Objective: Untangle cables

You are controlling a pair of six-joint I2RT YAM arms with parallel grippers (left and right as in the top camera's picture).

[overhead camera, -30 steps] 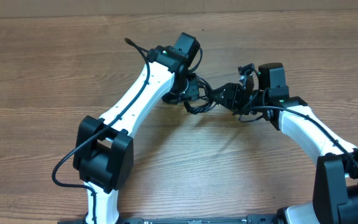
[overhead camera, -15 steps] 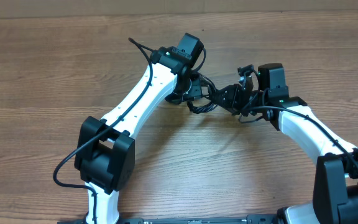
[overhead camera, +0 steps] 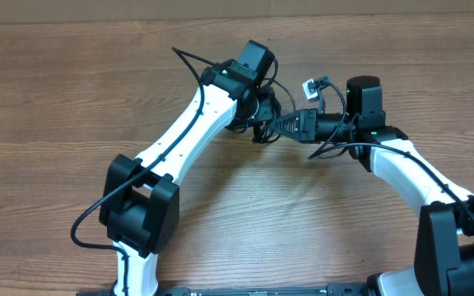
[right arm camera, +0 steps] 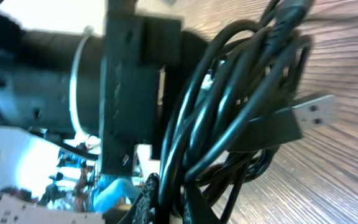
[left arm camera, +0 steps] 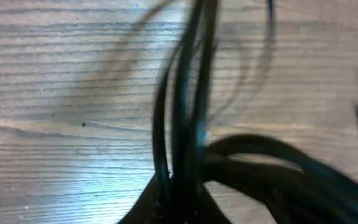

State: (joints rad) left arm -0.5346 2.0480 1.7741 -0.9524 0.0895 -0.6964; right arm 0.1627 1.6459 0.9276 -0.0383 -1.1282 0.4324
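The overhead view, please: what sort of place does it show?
Likely a robotics test bench: a bare wood-grain table, a white-and-black left arm and right arm, and black cables bunched between them.

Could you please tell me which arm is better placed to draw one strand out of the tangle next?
Probably the left: the left fingers seem to pinch only a few taut strands of the cables, while the right fingers clutch the bulky knot and can anchor it.

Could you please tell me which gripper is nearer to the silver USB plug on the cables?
Left. The USB plug sticks out close beside the left gripper's fingers; the right gripper holds the cables farther off, across the tangle.
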